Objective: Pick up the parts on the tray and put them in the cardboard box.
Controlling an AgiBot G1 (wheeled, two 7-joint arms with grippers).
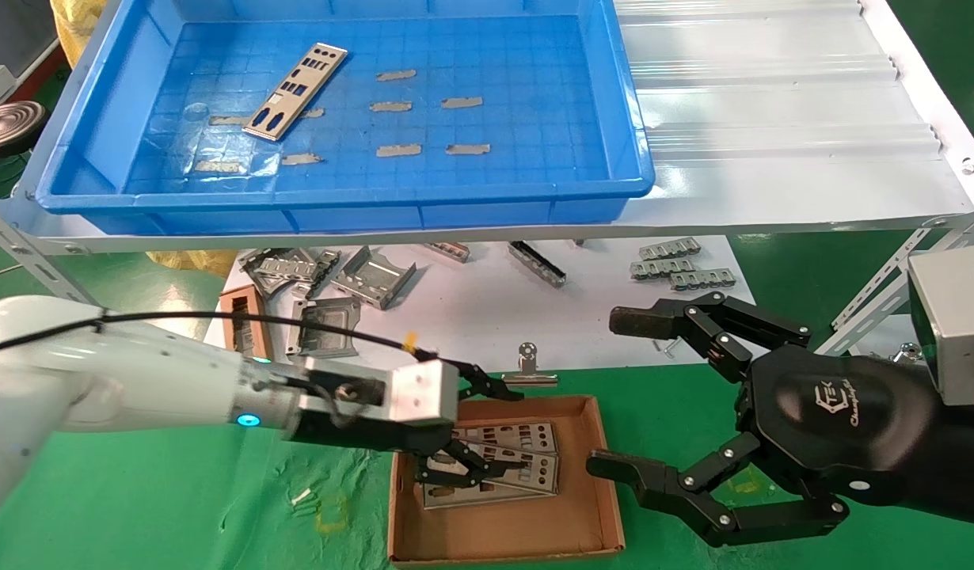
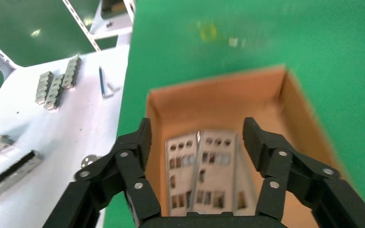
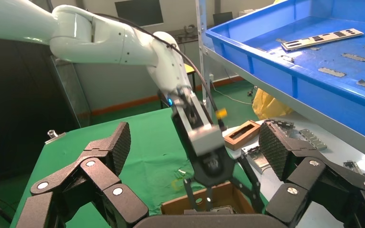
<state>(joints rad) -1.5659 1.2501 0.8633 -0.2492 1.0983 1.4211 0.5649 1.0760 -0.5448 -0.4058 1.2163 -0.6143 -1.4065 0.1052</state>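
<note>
Left gripper (image 1: 465, 431) wide open, holding nothing, low over the stacked parts (image 1: 507, 467) in the cardboard box (image 1: 526, 530). Right gripper (image 1: 625, 396) also wide open and empty, at the box's 3 o'clock. One part (image 1: 297, 91) lies in the tray (image 1: 606, 95) at 12 o'clock.

Bent metal brackets (image 1: 329, 277) lie scattered on the white lower board (image 1: 471, 317), a small brown frame (image 1: 242, 323) at its left edge, grey connector strips (image 1: 677, 265) at right, a binder clip (image 1: 529, 370) near the green cloth (image 1: 178, 507).
</note>
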